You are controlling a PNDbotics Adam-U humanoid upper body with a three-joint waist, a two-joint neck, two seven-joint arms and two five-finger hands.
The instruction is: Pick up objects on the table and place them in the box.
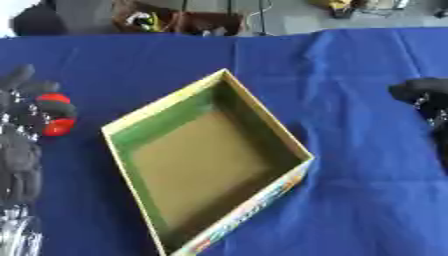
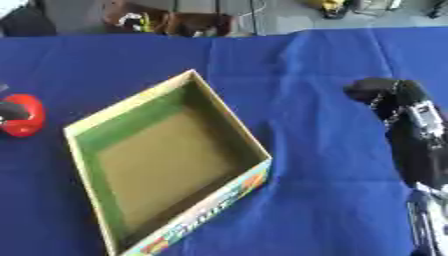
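**Left hand by a red object, box open at centre**

Left hand at the left edge of the table, fingers open in front of a red object — dark fingers crossing its front, red showing above and below them. Object just beside the box's left corner, not inside it. Right hand at the right edge, well apart from the box, fingers bent inward with nothing in them. Between the two hands, the box — open-topped, turned like a diamond, green inner walls, brownish floor, colourful print along its near side. Under everything, a blue tablecloth, creased to the box's right.
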